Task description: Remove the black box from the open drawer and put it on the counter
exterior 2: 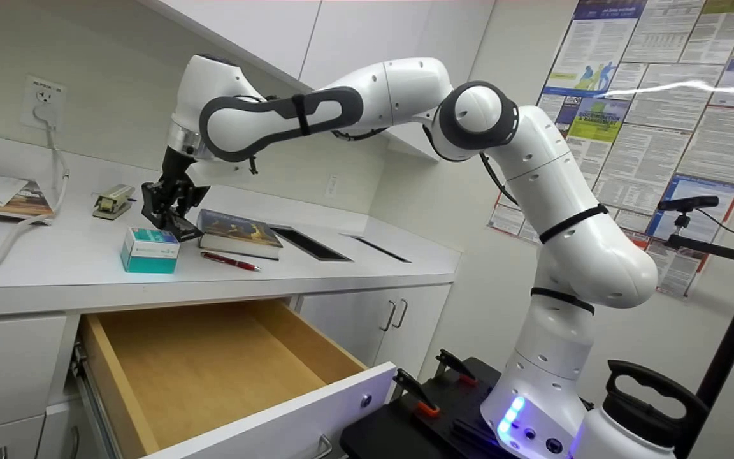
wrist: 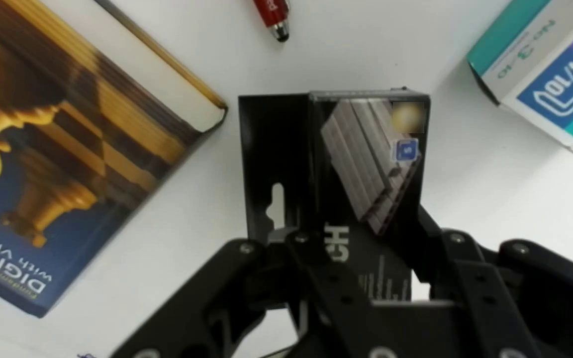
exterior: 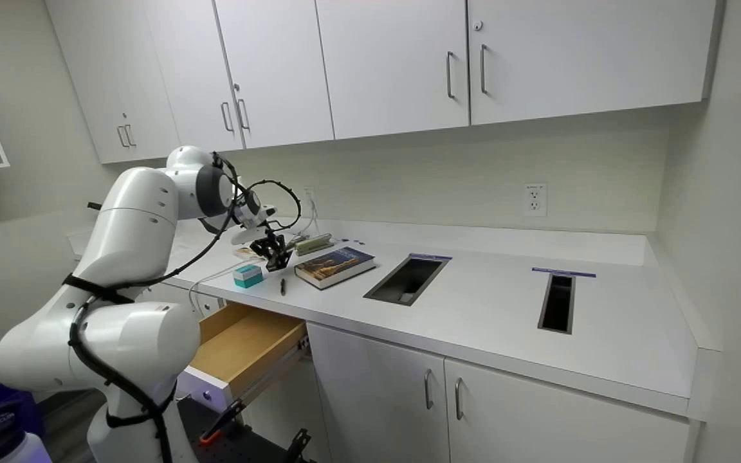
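My gripper [wrist: 361, 243] is closed around the black box [wrist: 286, 134], one finger on each side, in the wrist view. The box has a grey board picture, white lettering and a hang tab with a slot. In both exterior views my gripper [exterior: 275, 254] [exterior 2: 172, 213] is low over the white counter [exterior: 473, 308] [exterior 2: 61, 271], between the book and the teal box. Against the black fingers the box is hard to make out there. I cannot tell whether it touches the counter. The open wooden drawer [exterior: 248, 341] [exterior 2: 214, 363] shows a bare bottom.
A thick book [exterior: 334, 267] [wrist: 67, 149] lies close beside the gripper. A teal and white staple box [exterior 2: 150, 252] [wrist: 550, 74] stands at its other side. A red pen [exterior 2: 230, 261] [wrist: 271, 15] lies near the counter edge. A green stapler [exterior 2: 113, 201] is behind. Counter cutouts [exterior: 407, 281] lie beyond.
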### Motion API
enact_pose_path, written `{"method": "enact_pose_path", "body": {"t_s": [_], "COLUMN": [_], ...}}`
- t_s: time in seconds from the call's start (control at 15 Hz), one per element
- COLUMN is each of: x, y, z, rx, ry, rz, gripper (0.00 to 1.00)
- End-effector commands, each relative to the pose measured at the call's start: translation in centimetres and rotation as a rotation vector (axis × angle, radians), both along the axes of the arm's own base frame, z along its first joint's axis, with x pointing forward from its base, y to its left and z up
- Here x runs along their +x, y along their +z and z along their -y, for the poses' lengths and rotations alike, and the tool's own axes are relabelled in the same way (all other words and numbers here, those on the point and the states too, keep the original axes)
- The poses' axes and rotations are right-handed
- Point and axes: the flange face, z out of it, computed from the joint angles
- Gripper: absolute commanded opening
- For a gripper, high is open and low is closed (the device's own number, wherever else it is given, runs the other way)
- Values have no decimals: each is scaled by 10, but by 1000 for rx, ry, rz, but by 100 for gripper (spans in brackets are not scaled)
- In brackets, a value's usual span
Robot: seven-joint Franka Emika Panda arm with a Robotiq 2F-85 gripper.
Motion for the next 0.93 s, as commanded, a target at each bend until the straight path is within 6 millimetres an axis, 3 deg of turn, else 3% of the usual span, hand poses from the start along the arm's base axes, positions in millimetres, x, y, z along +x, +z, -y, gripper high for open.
{"method": "enact_pose_path", "body": {"t_s": [0.0,0.07,0.2,0.4,0.87], "x": [14,15,16,14,-18], "y": [-2,-2,6,33,114], "z": [-8,-9,-11,-12,5], "rx": [-29,-35,-30,0,58], "ry": [-60,-58,-59,-66,-56], "rz": [4,2,-2,9,30], "gripper": [37,69,77,100,100]}}
